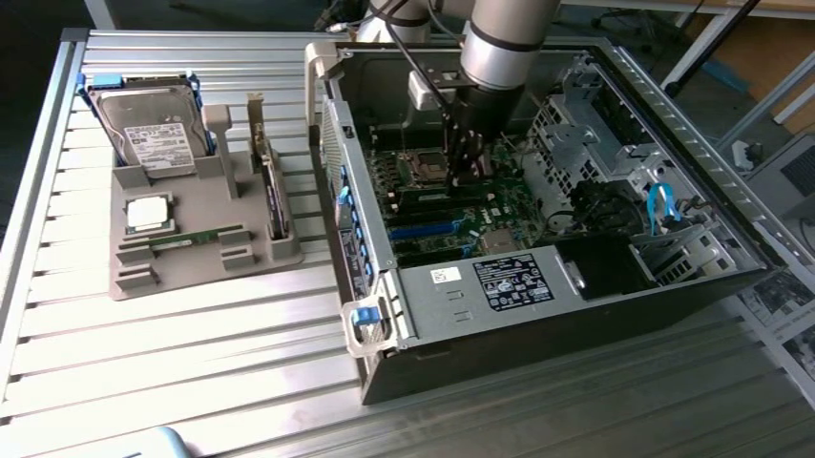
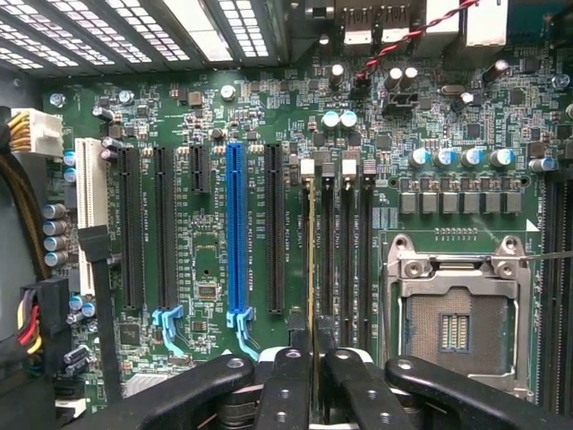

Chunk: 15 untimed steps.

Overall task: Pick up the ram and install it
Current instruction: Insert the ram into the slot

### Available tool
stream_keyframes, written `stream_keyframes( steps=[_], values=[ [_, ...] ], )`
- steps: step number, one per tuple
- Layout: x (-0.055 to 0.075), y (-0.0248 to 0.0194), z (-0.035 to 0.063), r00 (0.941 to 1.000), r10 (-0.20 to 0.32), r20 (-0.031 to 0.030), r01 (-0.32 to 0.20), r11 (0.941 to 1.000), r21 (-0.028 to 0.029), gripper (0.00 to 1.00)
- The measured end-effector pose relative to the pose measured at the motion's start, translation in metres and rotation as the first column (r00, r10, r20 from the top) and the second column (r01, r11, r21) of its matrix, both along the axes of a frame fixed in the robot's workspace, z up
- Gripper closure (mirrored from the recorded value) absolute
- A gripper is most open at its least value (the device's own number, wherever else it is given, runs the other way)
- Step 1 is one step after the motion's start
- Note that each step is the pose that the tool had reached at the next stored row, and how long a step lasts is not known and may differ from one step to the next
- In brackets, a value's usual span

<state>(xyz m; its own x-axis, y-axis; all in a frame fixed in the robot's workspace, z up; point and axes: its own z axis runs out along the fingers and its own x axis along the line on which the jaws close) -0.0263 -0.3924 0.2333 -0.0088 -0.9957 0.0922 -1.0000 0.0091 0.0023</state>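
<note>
The gripper (image 2: 312, 358) hangs over the motherboard (image 2: 215, 116), its black fingers (image 2: 285, 385) closed on the thin edge of the ram (image 2: 311, 260) — seen edge-on as a pale strip. The ram stands in the first of the memory slots (image 2: 345, 251), the one farthest from the empty processor socket (image 2: 452, 318). Beyond the memory slots from the socket run black expansion slots (image 2: 273, 233) and one blue slot (image 2: 235, 233). Further from the socket still sits a white slot (image 2: 85, 184), with a bundle of yellow and black cables (image 2: 22, 233) at the board's edge.
</note>
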Motion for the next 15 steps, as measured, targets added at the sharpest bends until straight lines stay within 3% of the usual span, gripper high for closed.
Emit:
stream_keyframes(
  steps=[4,15],
  values=[
    [0.0001,-0.0012,-0.0015,1.0,0.0,0.0,0.0,1.0,0.0064,0.87],
    [0.0032,-0.0044,-0.0016,1.0,0.0,0.0001,0.0,1.0,0.0083,0.87]
  ],
)
